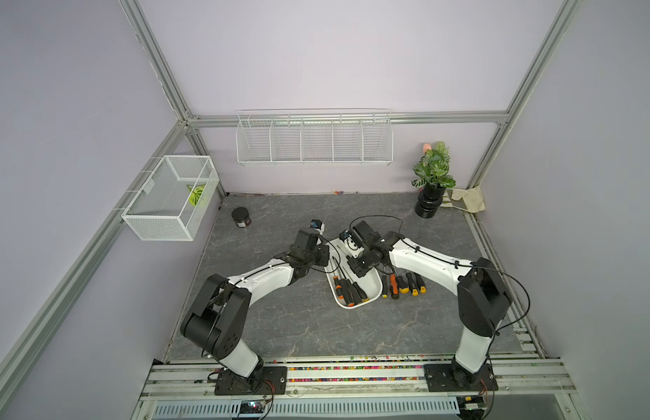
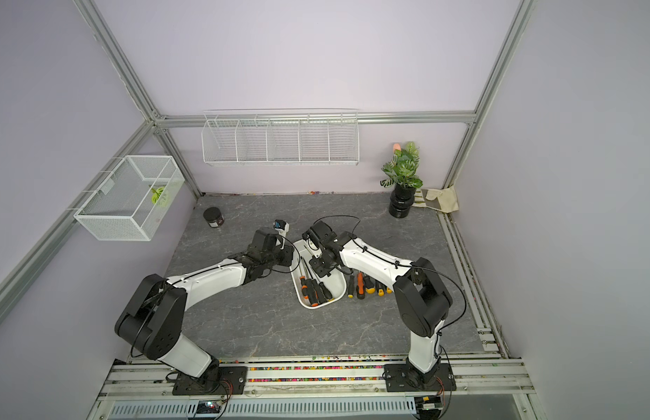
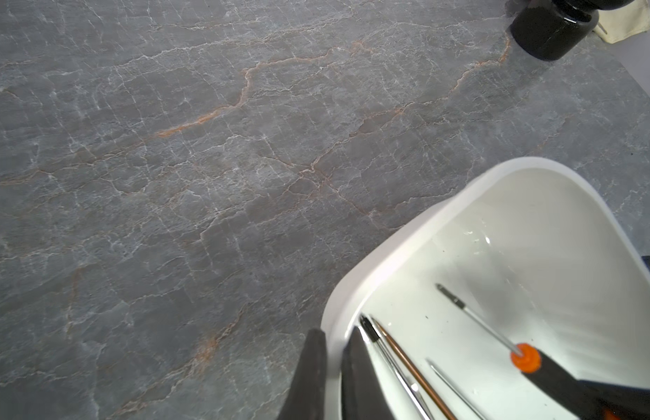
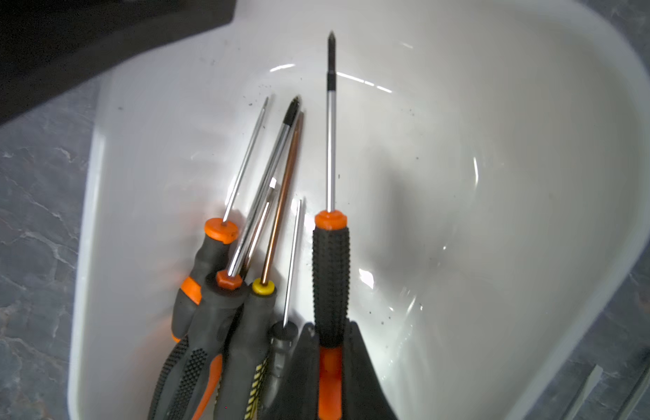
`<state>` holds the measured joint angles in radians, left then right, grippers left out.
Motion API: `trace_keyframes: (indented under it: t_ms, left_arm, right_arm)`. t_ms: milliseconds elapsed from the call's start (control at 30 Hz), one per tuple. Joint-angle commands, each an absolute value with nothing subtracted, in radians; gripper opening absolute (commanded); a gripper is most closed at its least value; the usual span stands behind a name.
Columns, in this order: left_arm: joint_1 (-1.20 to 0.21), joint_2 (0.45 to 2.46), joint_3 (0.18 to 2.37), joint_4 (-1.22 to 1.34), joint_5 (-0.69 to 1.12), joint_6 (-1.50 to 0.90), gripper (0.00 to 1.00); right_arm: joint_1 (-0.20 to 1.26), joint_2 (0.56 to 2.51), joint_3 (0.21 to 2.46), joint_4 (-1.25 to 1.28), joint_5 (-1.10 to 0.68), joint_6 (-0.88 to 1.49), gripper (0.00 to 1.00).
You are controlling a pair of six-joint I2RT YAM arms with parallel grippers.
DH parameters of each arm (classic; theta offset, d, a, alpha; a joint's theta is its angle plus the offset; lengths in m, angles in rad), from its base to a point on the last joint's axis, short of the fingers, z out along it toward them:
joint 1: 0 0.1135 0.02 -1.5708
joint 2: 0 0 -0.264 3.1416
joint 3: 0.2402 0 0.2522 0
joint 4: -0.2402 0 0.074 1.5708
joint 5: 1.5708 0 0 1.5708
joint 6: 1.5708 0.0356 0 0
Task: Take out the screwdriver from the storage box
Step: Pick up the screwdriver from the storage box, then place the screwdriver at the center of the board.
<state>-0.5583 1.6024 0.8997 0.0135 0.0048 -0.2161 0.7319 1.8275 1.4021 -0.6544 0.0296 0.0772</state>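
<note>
Right wrist view: the right gripper (image 4: pixel 330 327) is seen at the lower middle of the frame, pressed together on the black knurled handle of a screwdriver (image 4: pixel 330 269) with an orange collar. Its shaft is pointed toward the upper middle, over the white floor of the storage box (image 4: pixel 498 163). The grasp is judged done; lift-out and set-down are left, since the tool is not yet clear of the box walls. It is raised off the floor. Other screwdrivers (image 4: pixel 225 320) are bunched at the lower left, just beside the held one. In the left wrist view, the left gripper (image 3: pixel 335 332) at the lower middle is closed on the box rim, one finger outside and one inside, so the box is judged steadied. In a top view, a row of screwdrivers (image 1: pixel 403 285) is laid on the table (image 1: pixel 280 327) just right of the box, taken as already out.
</note>
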Motion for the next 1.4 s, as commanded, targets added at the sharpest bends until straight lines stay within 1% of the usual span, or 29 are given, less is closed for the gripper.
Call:
trace_keyframes:
  t_ms: [0,267,367,500,633,733,867,1067,1233,1367]
  left_arm:
    - [-0.56,1.585,0.912,0.037,-0.008,-0.201,0.0]
    - [-0.559,1.589,0.913,0.038,-0.008,-0.201,0.0]
    - [-0.559,1.585,0.913,0.036,-0.008,-0.2,0.0]
    - [-0.559,1.582,0.914,0.035,-0.006,-0.201,0.0]
    - [-0.56,1.573,0.911,0.029,-0.009,-0.201,0.0]
    - [-0.56,1.571,0.911,0.029,-0.01,-0.201,0.0]
    - [-0.56,1.575,0.912,0.032,-0.006,-0.203,0.0]
    - [-0.558,1.59,0.909,0.058,0.009,-0.211,0.0]
    - [-0.559,1.615,0.911,0.073,0.021,-0.213,0.0]
    - [-0.558,1.614,0.901,0.08,0.019,-0.208,0.0]
  right_arm:
    - [0.701,1.757,1.356,-0.688,0.016,0.113,0.0]
    - [0.641,1.555,1.263,-0.732,-0.012,0.122,0.0]
    - [0.619,1.475,1.224,-0.753,0.062,0.145,0.0]
    - [0.53,1.428,1.183,-0.808,0.052,0.133,0.0]
    - [0.465,1.369,1.11,-0.778,0.014,0.122,0.0]
    - [0.408,1.375,1.067,-0.774,0.03,0.108,0.0]
    - [0.329,1.389,1.008,-0.726,-0.026,0.126,0.0]
    - [0.232,1.453,0.996,-0.683,-0.011,0.138,0.0]
    - [0.218,1.493,0.966,-0.635,0.036,0.162,0.0]
    - [0.212,1.509,0.947,-0.616,0.135,0.156,0.0]
